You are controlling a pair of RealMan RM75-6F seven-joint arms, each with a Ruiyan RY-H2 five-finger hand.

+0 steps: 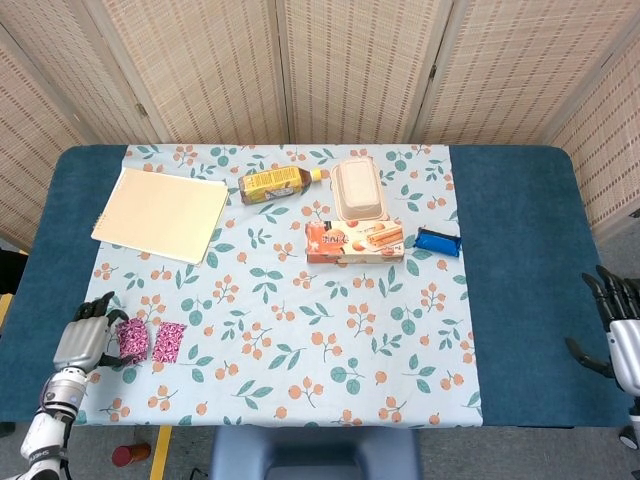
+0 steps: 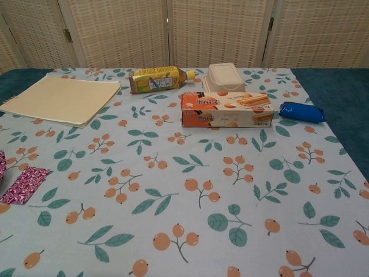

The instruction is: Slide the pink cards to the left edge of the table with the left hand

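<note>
Blue table (image 1: pixel 520 260) under floral cloth (image 1: pixel 300 330) with pink cards (image 1: pixel 150 340), notebook (image 1: pixel 160 213), boxes.

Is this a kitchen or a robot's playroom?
Probably a robot test room made to look homey, not a kitchen. Woven folding screens stand behind the table, and a flowery tablecloth holds a biscuit box and tea bottle.

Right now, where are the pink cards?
In the head view, the pink cards lie near the table's front left corner on the flowered cloth, beside the left hand.
</note>
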